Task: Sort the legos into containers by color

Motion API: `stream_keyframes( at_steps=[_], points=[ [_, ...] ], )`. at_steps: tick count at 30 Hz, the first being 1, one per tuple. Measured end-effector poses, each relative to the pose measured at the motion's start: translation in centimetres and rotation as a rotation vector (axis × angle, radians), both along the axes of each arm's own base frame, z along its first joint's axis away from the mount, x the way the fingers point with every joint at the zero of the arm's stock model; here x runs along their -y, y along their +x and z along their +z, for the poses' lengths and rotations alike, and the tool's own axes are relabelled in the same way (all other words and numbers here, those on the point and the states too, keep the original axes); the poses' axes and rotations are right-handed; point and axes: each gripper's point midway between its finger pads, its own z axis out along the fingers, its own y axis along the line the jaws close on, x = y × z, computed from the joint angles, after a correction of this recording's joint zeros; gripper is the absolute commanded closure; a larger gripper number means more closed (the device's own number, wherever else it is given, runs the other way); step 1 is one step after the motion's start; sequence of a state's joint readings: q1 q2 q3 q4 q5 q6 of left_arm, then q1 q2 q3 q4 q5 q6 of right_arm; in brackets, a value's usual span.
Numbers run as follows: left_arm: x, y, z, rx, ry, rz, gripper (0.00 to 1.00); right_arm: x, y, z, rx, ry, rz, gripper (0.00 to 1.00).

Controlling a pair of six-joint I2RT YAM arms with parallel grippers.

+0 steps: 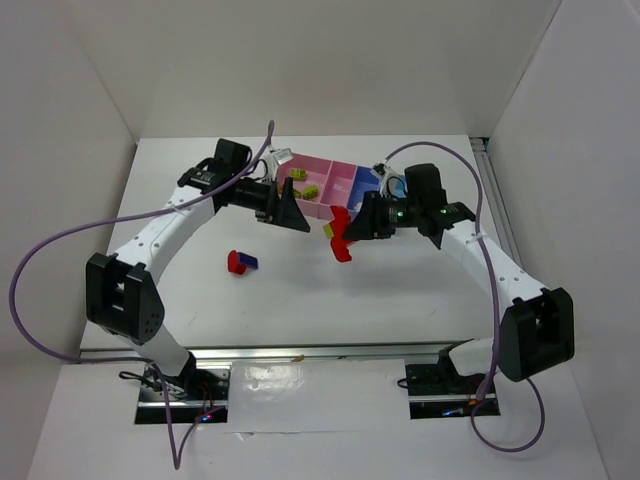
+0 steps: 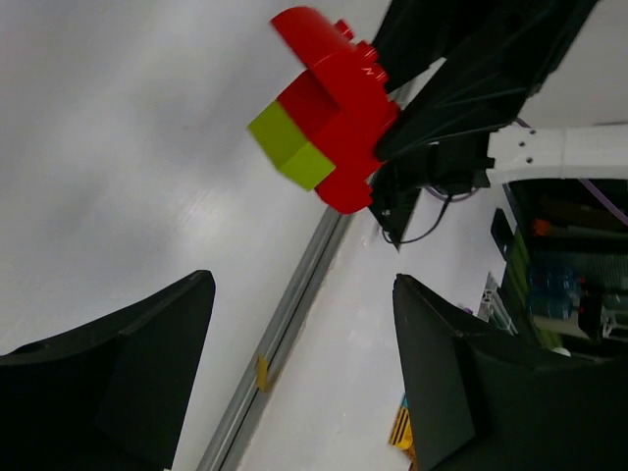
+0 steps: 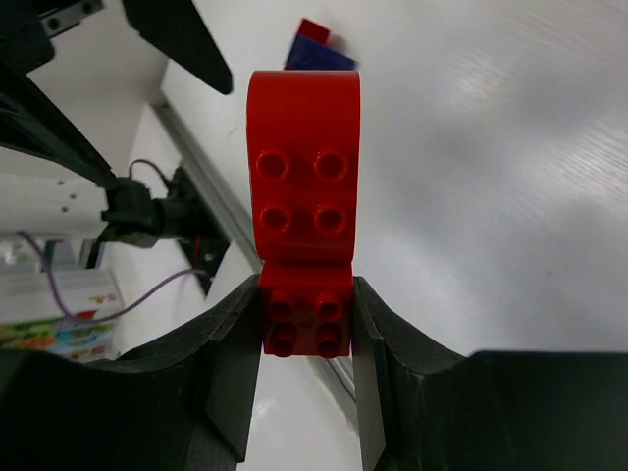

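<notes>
One studded red arch brick (image 3: 304,186) | clamped in right pincer (image 3: 306,299); left pincer (image 2: 302,287) apart

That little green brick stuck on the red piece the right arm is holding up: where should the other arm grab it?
Probably by the two flat side faces of the lime-green brick, coming in from where the open left gripper faces it. The brick juts out from the red piece on the side away from the right gripper, which clamps the red piece's middle, so those faces are free.
</notes>
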State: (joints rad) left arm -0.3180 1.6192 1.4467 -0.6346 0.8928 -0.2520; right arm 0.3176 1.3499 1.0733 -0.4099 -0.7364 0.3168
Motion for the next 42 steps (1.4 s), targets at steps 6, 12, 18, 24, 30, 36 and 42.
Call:
stream_keyframes(
  at_steps=[6, 12, 18, 24, 30, 36, 42],
  points=[
    [1.7, -1.3, 0.5, 0.013, -0.098, -0.095, 0.15, -1.2, -0.9, 2.2, 0.007, 0.124, 0.101, 0.76],
    [2.8, -1.8, 0.0, 0.005, -0.123, -0.143, 0.14, -1.5, -1.2, 4.1, 0.023, 0.221, 0.170, 0.76],
    [4.0, -2.0, 0.7, 0.023, -0.171, -0.187, 0.16, -1.8, -1.8, 3.2, -0.019, 0.242, 0.230, 0.76],
    [4.6, -2.2, 1.4, 0.017, -0.237, -0.237, 0.27, -1.9, -2.1, 3.2, -0.029, 0.255, 0.254, 0.76],
    [4.7, -2.2, 1.3, 0.008, -0.264, -0.266, 0.43, -2.0, -2.3, 3.6, -0.035, 0.274, 0.265, 0.76],
    [4.6, -2.1, 1.3, 0.005, -0.270, -0.266, 0.69, -2.1, -2.6, 3.9, -0.039, 0.288, 0.280, 0.76],
    [4.7, -1.9, 1.4, -0.006, -0.278, -0.260, 1.00, -1.8, -2.4, 3.9, -0.030, 0.289, 0.279, 0.76]
  ],
)
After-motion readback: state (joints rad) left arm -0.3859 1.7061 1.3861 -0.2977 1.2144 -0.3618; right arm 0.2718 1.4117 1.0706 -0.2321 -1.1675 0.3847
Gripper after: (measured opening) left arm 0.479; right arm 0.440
